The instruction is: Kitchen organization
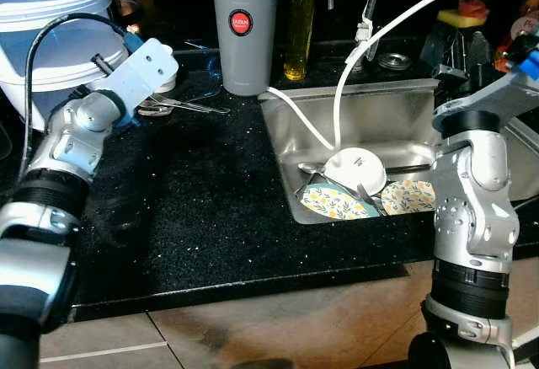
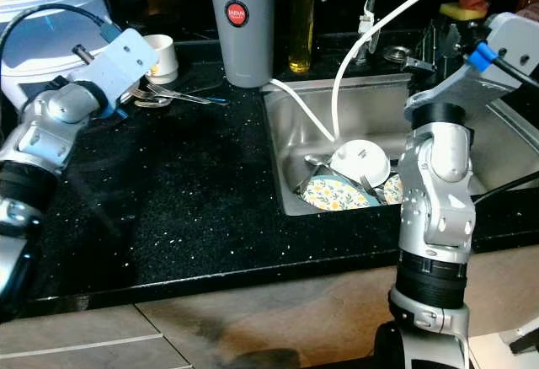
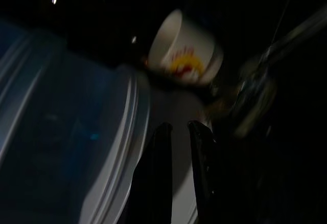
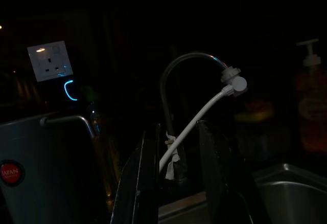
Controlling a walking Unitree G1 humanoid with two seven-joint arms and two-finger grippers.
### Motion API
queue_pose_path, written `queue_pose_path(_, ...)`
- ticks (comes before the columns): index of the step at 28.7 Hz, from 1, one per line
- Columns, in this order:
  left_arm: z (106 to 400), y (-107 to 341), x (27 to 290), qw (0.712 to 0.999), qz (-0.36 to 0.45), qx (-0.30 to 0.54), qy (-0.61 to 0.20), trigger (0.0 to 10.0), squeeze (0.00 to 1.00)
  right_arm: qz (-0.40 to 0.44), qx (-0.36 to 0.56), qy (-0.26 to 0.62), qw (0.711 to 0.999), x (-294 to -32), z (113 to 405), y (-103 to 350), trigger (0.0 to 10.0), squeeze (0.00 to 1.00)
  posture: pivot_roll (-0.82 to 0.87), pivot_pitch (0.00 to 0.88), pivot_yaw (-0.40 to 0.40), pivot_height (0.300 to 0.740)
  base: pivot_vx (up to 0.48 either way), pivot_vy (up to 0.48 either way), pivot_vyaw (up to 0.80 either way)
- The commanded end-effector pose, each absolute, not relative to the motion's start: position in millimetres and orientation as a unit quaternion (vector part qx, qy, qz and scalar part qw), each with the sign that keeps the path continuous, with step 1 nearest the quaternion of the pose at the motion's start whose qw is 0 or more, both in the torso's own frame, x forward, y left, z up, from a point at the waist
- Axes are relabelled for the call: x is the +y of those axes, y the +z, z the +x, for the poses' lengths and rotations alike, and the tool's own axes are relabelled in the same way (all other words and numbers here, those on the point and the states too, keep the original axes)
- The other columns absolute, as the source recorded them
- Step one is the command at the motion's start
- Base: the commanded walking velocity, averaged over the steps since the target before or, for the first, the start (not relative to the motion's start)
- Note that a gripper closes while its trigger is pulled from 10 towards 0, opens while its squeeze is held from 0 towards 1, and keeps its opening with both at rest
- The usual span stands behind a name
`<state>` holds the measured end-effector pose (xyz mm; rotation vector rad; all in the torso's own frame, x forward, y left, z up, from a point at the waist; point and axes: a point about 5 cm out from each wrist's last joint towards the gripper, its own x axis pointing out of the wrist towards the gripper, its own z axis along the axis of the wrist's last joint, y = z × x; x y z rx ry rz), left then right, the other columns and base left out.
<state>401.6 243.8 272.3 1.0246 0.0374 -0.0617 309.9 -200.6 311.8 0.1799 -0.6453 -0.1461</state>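
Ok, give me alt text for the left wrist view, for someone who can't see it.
Dark, blurred view along the left hand, its two black fingers a narrow gap apart and holding nothing, aimed at a white cup with a yellow and red print. A pale translucent plastic tub sits beside the fingers, and blurred metal cutlery on the other side.

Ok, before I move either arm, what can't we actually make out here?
- Cutlery by the mug: partly behind the left wrist in both eye views.
- Mug print: blurred and dark in the left wrist view.
- Dishes under the white bowl in the sink: overlapped, count unclear.
- Right edge of the sink: behind the right arm.
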Motion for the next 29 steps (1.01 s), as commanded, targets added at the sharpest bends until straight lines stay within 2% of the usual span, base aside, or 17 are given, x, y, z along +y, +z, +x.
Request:
queue_pose_path(1, 401.2, 270.5, 251.8, 0.845, 0.533, 0.034, -0.024, 10.0, 0.00, 0.089, -0.314, -0.068, 0.943, -197.5, 308.0, 311.0, 10.0, 0.00, 0.02, 0.000, 0.008, 0.740, 0.000, 0.000, 0.00)
queue_pose_path(2, 401.4, 265.9, 253.7, 0.830, 0.554, 0.048, -0.027, 10.0, 0.00, 0.089, -0.312, -0.066, 0.944, -196.8, 307.7, 310.3, 10.0, 0.00, 0.02, 0.000, 0.006, 0.740, 0.000, 0.000, 0.00)
queue_pose_path(7, 401.7, 259.8, 253.5, 0.815, 0.575, 0.062, -0.042, 10.0, 0.00, 0.090, -0.308, -0.061, 0.945, -194.9, 305.4, 309.5, 10.0, 0.00, 0.03, 0.007, 0.002, 0.740, 0.000, 0.000, 0.00)
queue_pose_path(8, 402.7, 256.1, 252.0, 0.801, 0.592, 0.070, -0.051, 10.0, 0.00, 0.091, -0.303, -0.057, 0.947, -193.3, 305.0, 308.1, 10.0, 0.00, 0.03, 0.023, 0.001, 0.740, 0.000, 0.000, 0.00)
queue_pose_path(10, 402.5, 255.8, 252.4, 0.798, 0.596, 0.072, -0.053, 10.0, 0.00, 0.091, -0.303, -0.056, 0.947, -192.4, 303.3, 308.2, 10.0, 0.00, 0.03, 0.041, -0.001, 0.740, 0.000, 0.000, 0.00)
queue_pose_path(12, 403.1, 255.0, 251.8, 0.779, 0.618, 0.077, -0.063, 10.0, 0.00, 0.095, -0.294, -0.048, 0.950, -187.7, 302.1, 306.4, 10.0, 0.00, 0.04, 0.084, -0.006, 0.740, 0.000, 0.000, 0.00)
queue_pose_path(18, 404.1, 256.2, 252.0, 0.761, 0.640, 0.082, -0.068, 10.0, 0.00, 0.100, -0.286, -0.037, 0.952, -182.7, 302.3, 305.2, 10.0, 0.00, 0.06, 0.130, -0.009, 0.740, 0.000, 0.000, 0.00)
queue_pose_path(19, 405.2, 257.8, 251.3, 0.751, 0.652, 0.083, -0.068, 10.0, 0.00, 0.102, -0.283, -0.026, 0.953, -178.8, 304.3, 306.9, 10.0, 0.00, 0.07, 0.178, -0.011, 0.740, 0.000, 0.000, 0.00)
queue_pose_path(21, 405.5, 260.6, 251.6, 0.745, 0.658, 0.082, -0.067, 10.0, 0.00, 0.102, -0.284, -0.017, 0.953, -175.1, 304.7, 310.8, 10.0, 0.00, 0.08, 0.206, -0.010, 0.740, 0.000, 0.000, 0.00)
queue_pose_path(22, 406.4, 263.4, 250.7, 0.738, 0.667, 0.080, -0.066, 10.0, 0.09, 0.104, -0.287, -0.011, 0.952, -173.3, 306.3, 314.2, 10.0, 0.00, 0.08, 0.225, -0.010, 0.740, 0.000, 0.000, 0.00)
queue_pose_path(23, 407.0, 265.3, 250.1, 0.732, 0.673, 0.078, -0.065, 10.0, 0.09, 0.105, -0.289, -0.008, 0.951, -172.3, 307.5, 316.5, 10.0, 0.00, 0.08, 0.225, -0.010, 0.740, 0.000, 0.000, 0.00)
queue_pose_path(24, 407.9, 268.5, 248.9, 0.730, 0.677, 0.077, -0.065, 10.0, 1.00, 0.106, -0.292, -0.005, 0.950, -171.5, 308.9, 319.6, 10.0, 0.00, 0.09, 0.244, -0.008, 0.740, 0.000, 0.000, 0.00)
queue_pose_path(29, 410.5, 285.2, 245.2, 0.711, 0.699, 0.053, -0.047, 10.0, 1.00, 0.110, -0.299, 0.000, 0.948, -169.6, 308.4, 326.3, 10.0, 0.00, 0.09, 0.274, -0.003, 0.740, 0.000, 0.000, 0.00)
